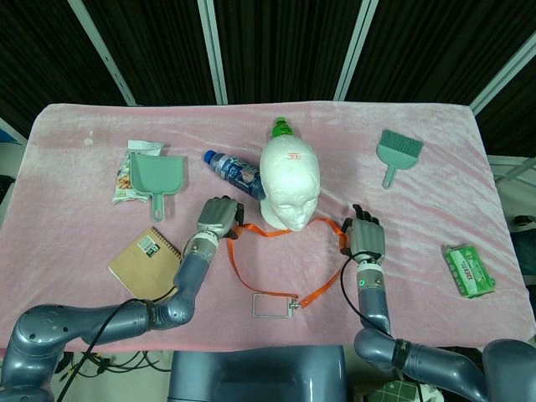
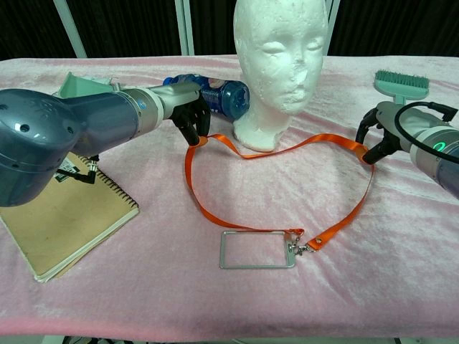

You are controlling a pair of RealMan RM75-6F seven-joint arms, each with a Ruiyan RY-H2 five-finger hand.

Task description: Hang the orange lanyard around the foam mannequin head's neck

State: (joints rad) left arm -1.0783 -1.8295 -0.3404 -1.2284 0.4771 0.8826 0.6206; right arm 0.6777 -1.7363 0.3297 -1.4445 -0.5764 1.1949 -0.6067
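The white foam mannequin head (image 1: pixel 289 180) (image 2: pixel 281 64) stands upright mid-table, facing me. The orange lanyard (image 1: pixel 322 285) (image 2: pixel 351 215) lies spread in a wide loop on the pink cloth. Its top strap runs along the front of the head's base, not around the neck. Its clear badge holder (image 1: pixel 272 306) (image 2: pixel 257 249) lies flat nearest me. My left hand (image 1: pixel 219 216) (image 2: pixel 190 115) pinches the loop's left corner with curled fingers. At the loop's right corner, my right hand (image 1: pixel 364 239) (image 2: pixel 380 140) holds the strap.
A blue water bottle (image 1: pixel 234 167) lies just left of the head, and a green-capped bottle (image 1: pixel 282 127) stands behind it. A teal dustpan (image 1: pixel 159 176) on a snack bag and a brown notebook (image 1: pixel 144 261) are at left. At right are a teal brush (image 1: pixel 398 151) and a green packet (image 1: pixel 469 270).
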